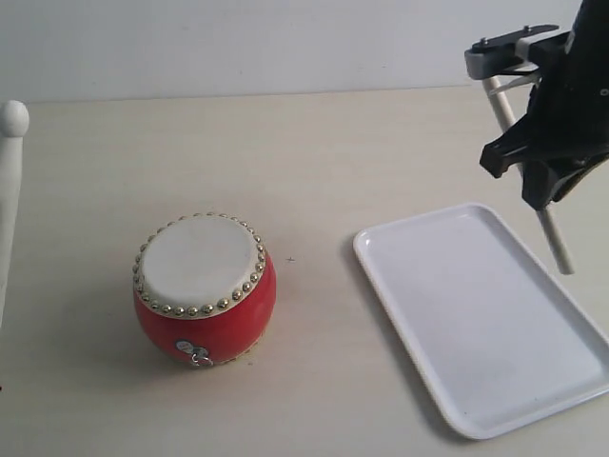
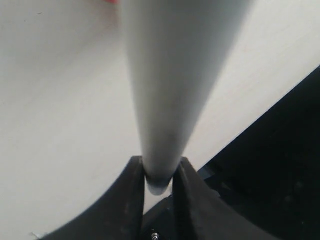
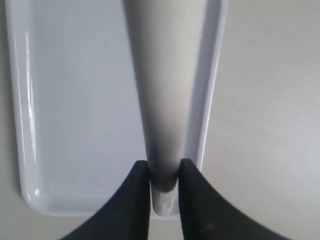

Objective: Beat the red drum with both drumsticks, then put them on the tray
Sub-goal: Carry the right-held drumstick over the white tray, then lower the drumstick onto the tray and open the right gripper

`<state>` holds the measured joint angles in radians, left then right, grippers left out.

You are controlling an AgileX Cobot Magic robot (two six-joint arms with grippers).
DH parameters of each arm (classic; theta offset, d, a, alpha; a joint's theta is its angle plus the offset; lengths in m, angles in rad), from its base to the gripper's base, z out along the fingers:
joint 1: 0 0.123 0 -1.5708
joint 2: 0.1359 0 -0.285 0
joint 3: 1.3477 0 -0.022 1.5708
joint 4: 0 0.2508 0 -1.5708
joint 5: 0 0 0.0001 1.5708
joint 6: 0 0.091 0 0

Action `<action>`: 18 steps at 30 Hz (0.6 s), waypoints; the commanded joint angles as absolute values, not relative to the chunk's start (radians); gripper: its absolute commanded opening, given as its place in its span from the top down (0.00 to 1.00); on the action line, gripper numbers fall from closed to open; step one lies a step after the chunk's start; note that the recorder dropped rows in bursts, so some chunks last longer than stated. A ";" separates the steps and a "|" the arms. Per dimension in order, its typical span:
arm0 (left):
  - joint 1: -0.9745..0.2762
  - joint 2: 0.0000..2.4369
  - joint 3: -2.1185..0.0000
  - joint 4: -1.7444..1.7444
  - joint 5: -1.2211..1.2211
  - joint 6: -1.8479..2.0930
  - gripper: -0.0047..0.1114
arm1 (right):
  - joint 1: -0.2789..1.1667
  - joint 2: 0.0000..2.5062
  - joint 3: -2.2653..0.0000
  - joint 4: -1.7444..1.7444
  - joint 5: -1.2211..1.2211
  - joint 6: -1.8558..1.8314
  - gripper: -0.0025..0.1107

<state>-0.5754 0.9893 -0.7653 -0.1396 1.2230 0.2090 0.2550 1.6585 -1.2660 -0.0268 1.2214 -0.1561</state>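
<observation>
The red drum (image 1: 205, 290) with its cream skin stands upright on the table at the left of centre. The white tray (image 1: 495, 324) lies flat at the right, with nothing on it. My right gripper (image 3: 164, 172) is shut on one drumstick (image 3: 165, 80), held in the air over the far right part of the tray (image 3: 75, 100). In the exterior view that drumstick (image 1: 555, 243) slants down from the black right arm (image 1: 557, 133). My left gripper (image 2: 161, 172) is shut on the other drumstick (image 2: 170, 75). Its rounded tip (image 1: 13, 116) shows at the left edge, well left of the drum.
The pale table (image 1: 314, 162) runs back to a white wall. In the left wrist view the table's edge (image 2: 260, 115) is close, with dark space beyond it. A sliver of red, the drum (image 2: 112, 1), shows at that view's border.
</observation>
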 commanded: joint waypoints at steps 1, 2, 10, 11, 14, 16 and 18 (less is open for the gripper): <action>-0.577 0.989 -0.761 -0.143 1.221 0.202 0.96 | 0.241 1.535 -1.216 -0.046 1.221 -0.152 0.98; -0.577 0.989 -0.761 -0.143 1.219 0.205 0.96 | 0.233 1.502 -1.192 -0.056 1.221 -0.140 0.98; -0.577 0.989 -0.761 -0.143 1.185 0.205 0.96 | 0.204 1.483 -1.052 0.117 1.221 -0.199 0.98; -0.577 0.989 -0.761 -0.143 1.185 0.205 0.96 | 0.204 1.517 -1.055 0.139 1.221 -0.210 0.98; -0.577 0.989 -0.761 -0.143 1.185 0.205 0.96 | 0.204 1.622 -1.063 0.121 1.221 -0.216 0.98; -0.577 0.989 -0.761 -0.143 1.185 0.205 0.96 | 0.204 1.682 -1.063 0.086 1.221 -0.203 0.98; -0.577 0.989 -0.761 -0.143 1.189 0.205 0.96 | 0.204 1.728 -1.064 0.063 1.221 -0.197 0.98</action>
